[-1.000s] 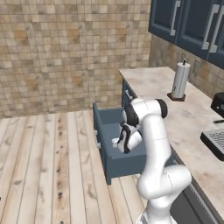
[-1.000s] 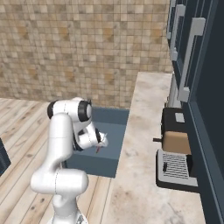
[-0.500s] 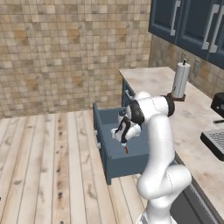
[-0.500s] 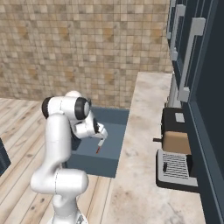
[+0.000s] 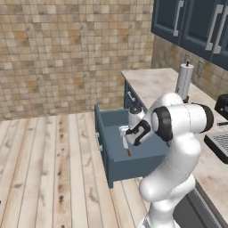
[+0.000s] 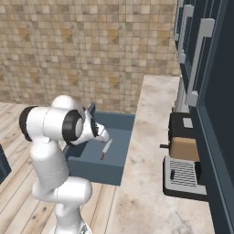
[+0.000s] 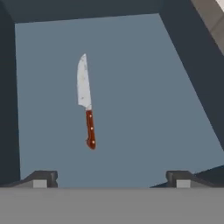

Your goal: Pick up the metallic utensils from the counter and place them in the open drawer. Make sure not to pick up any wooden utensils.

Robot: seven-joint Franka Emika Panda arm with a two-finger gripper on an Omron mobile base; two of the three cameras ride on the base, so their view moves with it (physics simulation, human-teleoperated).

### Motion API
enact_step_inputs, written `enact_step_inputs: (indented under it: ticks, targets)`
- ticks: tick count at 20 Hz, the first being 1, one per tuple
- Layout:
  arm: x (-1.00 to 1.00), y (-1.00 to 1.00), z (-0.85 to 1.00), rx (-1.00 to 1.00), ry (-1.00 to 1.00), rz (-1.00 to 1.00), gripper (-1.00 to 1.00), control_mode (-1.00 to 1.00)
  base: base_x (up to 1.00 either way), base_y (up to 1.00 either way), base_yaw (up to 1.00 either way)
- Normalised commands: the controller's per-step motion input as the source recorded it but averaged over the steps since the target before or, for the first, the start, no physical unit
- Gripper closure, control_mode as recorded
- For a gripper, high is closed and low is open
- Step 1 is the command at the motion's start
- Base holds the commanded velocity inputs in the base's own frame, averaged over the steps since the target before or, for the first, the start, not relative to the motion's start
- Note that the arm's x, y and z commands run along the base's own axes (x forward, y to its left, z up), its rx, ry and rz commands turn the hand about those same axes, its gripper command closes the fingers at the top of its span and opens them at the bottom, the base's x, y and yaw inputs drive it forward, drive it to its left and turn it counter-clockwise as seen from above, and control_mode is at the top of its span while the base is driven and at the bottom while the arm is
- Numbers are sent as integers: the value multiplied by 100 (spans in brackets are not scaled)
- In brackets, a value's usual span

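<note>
A small knife (image 7: 86, 101) with a silver blade and reddish-brown handle lies flat on the floor of the open drawer (image 7: 144, 78). The same knife (image 6: 105, 150) shows in the right base view and, partly behind the hand, as the knife (image 5: 127, 147) in the left base view. My gripper (image 7: 109, 177) hangs open above the drawer, its two fingertips (image 7: 41, 178) spread wide with nothing between them. The gripper (image 5: 126, 134) sits over the slate-blue drawer (image 5: 116, 167), clear of the knife.
The marbled counter (image 5: 156, 82) runs along the right with a paper towel holder (image 5: 184, 80) on it. A dark coffee machine stands on the counter (image 6: 151, 137). Wooden floor (image 5: 44, 169) lies left of the drawer.
The gripper has opened and let go of the knife, which now lies on the drawer floor. The hand has lifted slightly away from it.
</note>
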Motion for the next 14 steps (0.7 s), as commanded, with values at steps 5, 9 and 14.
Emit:
enact_step_inputs:
  ticks: [5,9,14]
  targets:
    - [-99,-1,100,0,-14,0,-100,-100,0,0,0]
    - [-66,0,100,-3,1,0,-100,-100,0,0,0]
    - [-52,1,91,-14,31,3,-100,-100,0,0,0]
